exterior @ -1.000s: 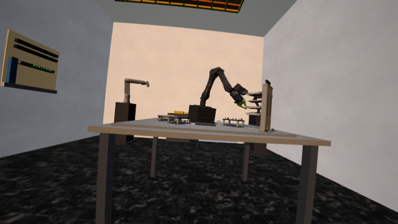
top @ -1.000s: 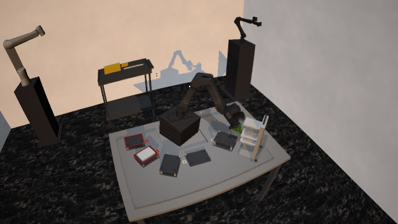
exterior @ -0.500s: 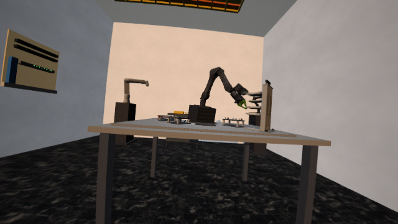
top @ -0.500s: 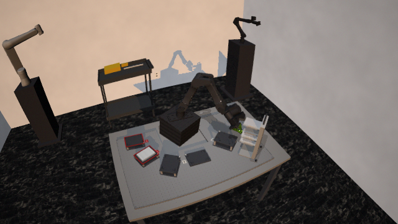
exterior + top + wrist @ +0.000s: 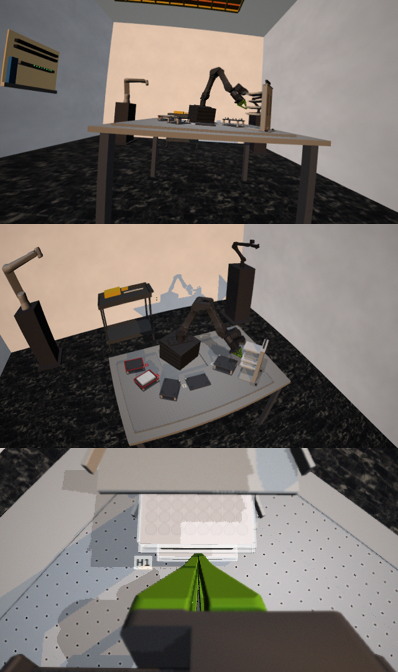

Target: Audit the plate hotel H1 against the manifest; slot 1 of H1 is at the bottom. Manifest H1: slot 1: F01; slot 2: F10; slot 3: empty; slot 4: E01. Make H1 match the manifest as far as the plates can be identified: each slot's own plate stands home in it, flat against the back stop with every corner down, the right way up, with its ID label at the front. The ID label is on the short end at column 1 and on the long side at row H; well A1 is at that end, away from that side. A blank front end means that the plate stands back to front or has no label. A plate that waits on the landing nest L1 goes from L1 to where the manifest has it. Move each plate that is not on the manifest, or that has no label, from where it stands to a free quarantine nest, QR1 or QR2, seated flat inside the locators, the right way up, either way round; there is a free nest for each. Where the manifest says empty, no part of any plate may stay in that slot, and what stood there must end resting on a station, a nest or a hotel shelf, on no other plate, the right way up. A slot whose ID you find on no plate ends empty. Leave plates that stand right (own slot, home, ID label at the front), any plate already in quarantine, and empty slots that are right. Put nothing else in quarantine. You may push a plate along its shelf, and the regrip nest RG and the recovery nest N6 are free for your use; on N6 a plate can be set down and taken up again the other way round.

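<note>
The plate hotel H1 [image 5: 253,361] stands at the table's right side, with white plates on its shelves. My gripper [image 5: 198,559] has green fingers pressed together with nothing between them. In the wrist view its tips touch or nearly touch the front end of a white well plate [image 5: 197,523] that lies under an upper shelf [image 5: 175,470]. The small H1 tag [image 5: 143,562] sits on the table left of the fingertips. In the top view the gripper [image 5: 237,353] is at the hotel's open front, and in the exterior view it [image 5: 243,104] is at a lower shelf. No ID label can be read on the plates.
A dark empty nest [image 5: 225,364] lies just left of the hotel. Two more dark nests [image 5: 170,388] [image 5: 198,381] lie toward the table's front. Two red-framed nests stand at the left, one empty [image 5: 134,364], one holding a white plate [image 5: 146,378]. The arm's base block [image 5: 180,350] is mid-table.
</note>
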Controlling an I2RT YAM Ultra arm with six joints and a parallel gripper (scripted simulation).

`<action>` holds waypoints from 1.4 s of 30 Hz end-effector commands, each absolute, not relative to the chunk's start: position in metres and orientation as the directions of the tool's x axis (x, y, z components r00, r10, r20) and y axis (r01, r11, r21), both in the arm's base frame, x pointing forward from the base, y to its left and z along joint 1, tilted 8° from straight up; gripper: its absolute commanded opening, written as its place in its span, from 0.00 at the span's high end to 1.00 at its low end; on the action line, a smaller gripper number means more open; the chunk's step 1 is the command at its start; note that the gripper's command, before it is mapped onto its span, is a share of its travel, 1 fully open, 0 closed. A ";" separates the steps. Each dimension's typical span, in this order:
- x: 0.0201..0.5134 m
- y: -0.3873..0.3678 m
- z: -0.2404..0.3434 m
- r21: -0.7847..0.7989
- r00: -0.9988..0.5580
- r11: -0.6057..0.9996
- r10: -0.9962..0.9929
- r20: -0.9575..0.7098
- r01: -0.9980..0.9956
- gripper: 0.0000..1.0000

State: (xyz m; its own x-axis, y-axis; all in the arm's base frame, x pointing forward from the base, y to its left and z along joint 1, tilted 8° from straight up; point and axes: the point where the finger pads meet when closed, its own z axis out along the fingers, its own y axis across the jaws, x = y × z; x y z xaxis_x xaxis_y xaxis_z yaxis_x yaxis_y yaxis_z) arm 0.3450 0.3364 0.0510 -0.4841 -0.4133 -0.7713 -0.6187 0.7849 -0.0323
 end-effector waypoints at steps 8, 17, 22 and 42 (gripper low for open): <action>0.352 0.343 0.066 -0.026 -0.458 0.786 -0.386 -0.801 -0.617 1.00; 0.350 0.342 0.066 -0.026 -0.458 0.786 -0.386 -0.801 -0.617 1.00; 0.344 0.337 0.065 -0.026 -0.458 0.786 -0.386 -0.801 -0.617 1.00; 0.321 0.318 0.061 -0.026 -0.459 0.786 -0.387 -0.800 -0.617 1.00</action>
State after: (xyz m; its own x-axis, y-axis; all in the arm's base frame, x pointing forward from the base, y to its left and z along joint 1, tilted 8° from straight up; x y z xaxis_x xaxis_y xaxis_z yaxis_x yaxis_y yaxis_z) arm 0.3168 0.3144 0.0440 -0.4874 -0.4220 -0.7644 -0.6212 0.7828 -0.0362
